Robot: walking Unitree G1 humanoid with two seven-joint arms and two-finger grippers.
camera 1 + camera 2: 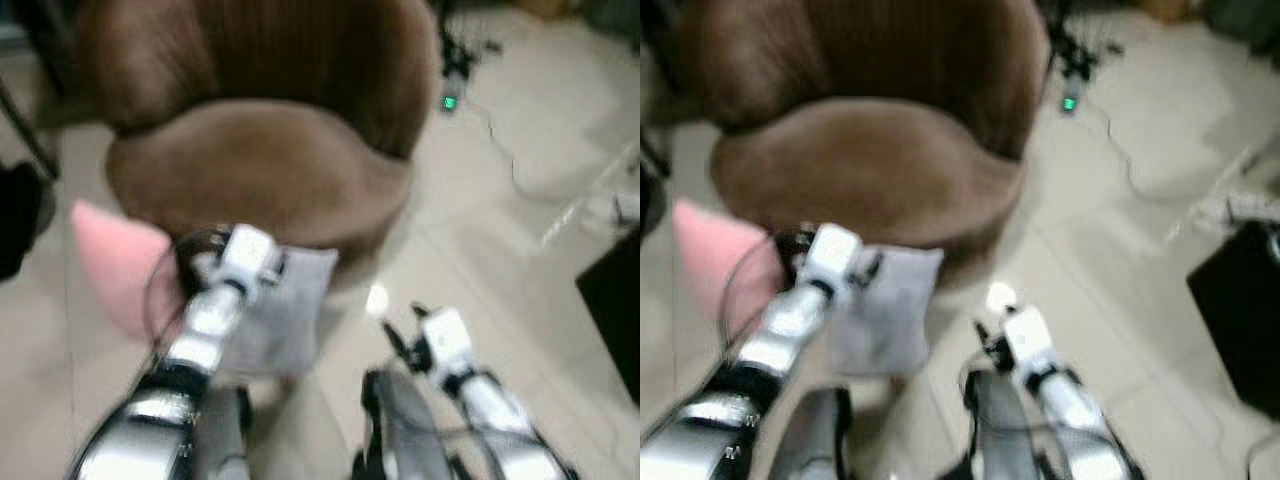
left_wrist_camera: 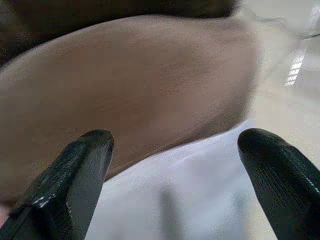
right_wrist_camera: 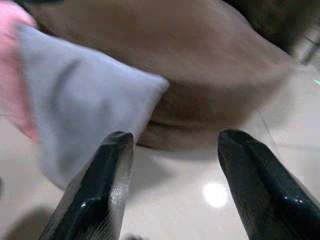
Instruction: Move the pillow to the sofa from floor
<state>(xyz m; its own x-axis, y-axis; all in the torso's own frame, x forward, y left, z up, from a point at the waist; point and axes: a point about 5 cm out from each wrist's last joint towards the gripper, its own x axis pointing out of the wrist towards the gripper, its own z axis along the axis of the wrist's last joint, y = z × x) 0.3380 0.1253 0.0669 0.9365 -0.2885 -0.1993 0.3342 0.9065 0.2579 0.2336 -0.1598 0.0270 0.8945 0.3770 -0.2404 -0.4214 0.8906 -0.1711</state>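
A light grey pillow (image 1: 290,310) leans on the floor against the front of a round brown sofa chair (image 1: 260,170). A pink pillow (image 1: 115,262) lies beside it on the left. My left gripper (image 2: 175,150) is open, held over the grey pillow (image 2: 190,195) close to the chair's seat edge. My right gripper (image 3: 172,145) is open too, low over the tiled floor to the right of the grey pillow (image 3: 85,105), with nothing between its fingers. In the eye views the left wrist (image 1: 245,258) covers part of the pillow.
Cables and a small device with a green light (image 1: 450,102) lie on the floor at the chair's right rear. A black object (image 1: 615,300) stands at the right edge. Another dark object (image 1: 20,215) sits at the far left. Pale tiled floor (image 1: 480,240) is open to the right.
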